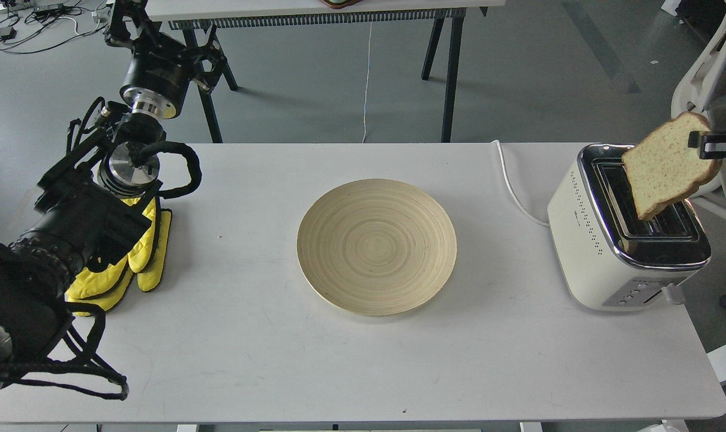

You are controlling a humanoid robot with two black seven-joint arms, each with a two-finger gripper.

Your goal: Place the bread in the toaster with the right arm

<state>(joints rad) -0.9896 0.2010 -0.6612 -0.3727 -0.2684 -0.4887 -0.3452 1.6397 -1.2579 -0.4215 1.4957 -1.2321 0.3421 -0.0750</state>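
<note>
The bread (666,171), a pale speckled slice with a brown crust, hangs tilted over the chrome top of the cream-white toaster (585,240). Its lower corner is at the toaster's left slot; I cannot tell whether it is inside. My right gripper (702,144) reaches in from the right edge and is shut on the slice's top crust; the rest of the right arm is out of view. My left arm stands at the far left, and its gripper (123,24) is small and dark at the top left.
A round wooden plate (377,246) lies mid-table on the white table (279,360). Yellow gloves (141,252) lie under my left arm. The toaster's white cord (513,186) runs back over the table edge. A white chair stands at the right edge.
</note>
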